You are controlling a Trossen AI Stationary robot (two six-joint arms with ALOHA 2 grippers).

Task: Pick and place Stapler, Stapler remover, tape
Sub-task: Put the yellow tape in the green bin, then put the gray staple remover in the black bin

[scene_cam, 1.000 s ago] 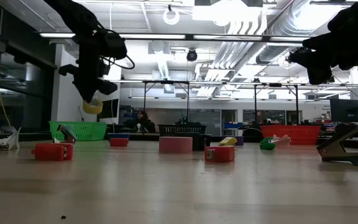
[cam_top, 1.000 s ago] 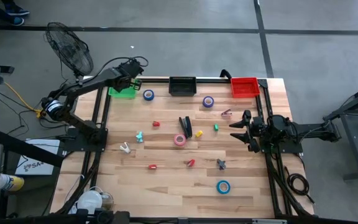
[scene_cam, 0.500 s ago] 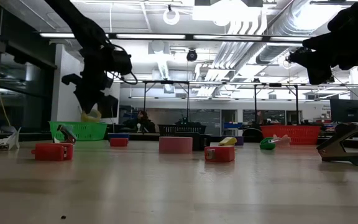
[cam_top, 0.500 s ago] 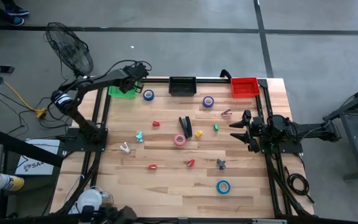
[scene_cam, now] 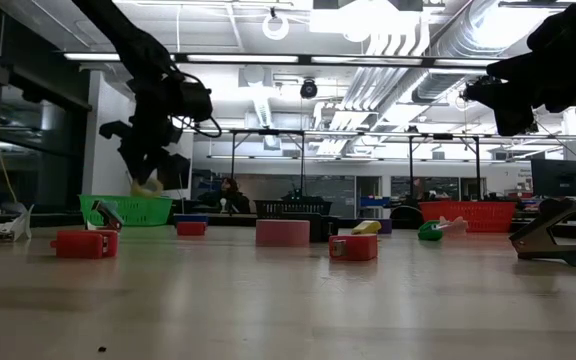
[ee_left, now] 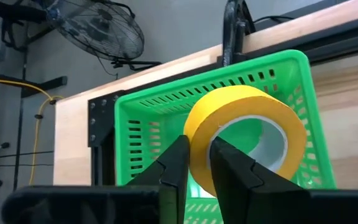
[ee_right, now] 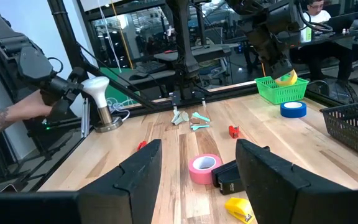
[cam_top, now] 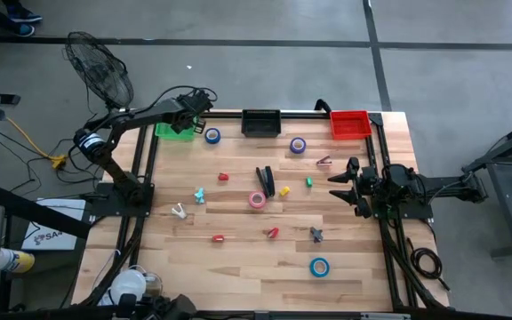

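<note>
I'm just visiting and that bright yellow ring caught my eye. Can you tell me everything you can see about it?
The yellow tape roll is a smooth, wide ring with a pale inner core and an open middle. It stands on edge, tilted, its wall pinched between the two dark fingers of the left gripper. It hangs over the green slotted plastic basket at the table's far left corner, apparently touching nothing but the fingers. From table level it shows as a small yellow spot at the basket's rim.

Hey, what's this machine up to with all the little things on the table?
It is sorting desk items into baskets. The left gripper holds a yellow tape roll by its rim right over the green basket at the table's far corner. The right gripper waits open at the other side. Blue, purple and pink rolls lie on the table.
</note>
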